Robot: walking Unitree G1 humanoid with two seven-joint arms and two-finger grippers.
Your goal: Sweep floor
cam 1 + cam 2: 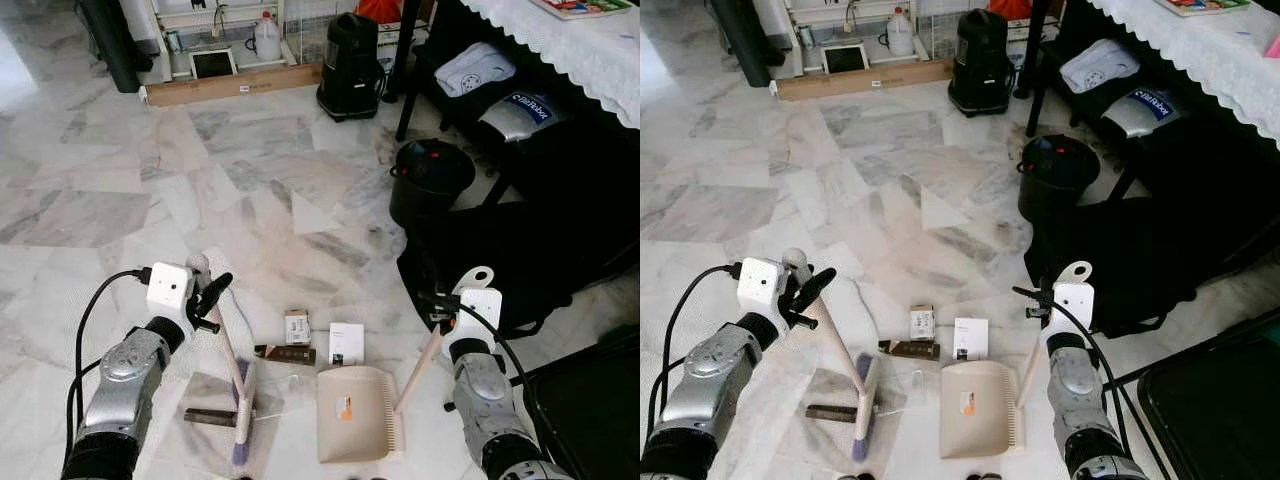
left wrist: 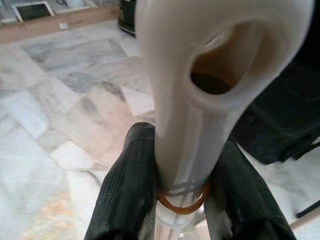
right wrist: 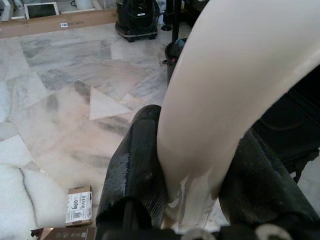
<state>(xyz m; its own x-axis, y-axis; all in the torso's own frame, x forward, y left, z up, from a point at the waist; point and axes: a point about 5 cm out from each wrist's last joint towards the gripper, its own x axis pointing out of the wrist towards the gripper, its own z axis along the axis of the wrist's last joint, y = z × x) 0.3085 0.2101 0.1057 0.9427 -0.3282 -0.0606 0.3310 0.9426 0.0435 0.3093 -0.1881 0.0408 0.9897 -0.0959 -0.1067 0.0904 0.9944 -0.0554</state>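
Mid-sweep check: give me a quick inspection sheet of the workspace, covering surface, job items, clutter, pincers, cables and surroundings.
Surface: marble floor, pale with grey veins.
Job's things: brush, head down on the floor; beige dustpan flat on the floor beside it.
Clutter: small carton, white card, dark wrapper, brown stick, all lying near the dustpan or by the brush.
Grippers: left pincer shut on the brush handle; right pincer shut on the dustpan handle.
Cables: black cable looping from the left wrist camera.
Surroundings: black bin, black vacuum, long cardboard box, table with white cloth.
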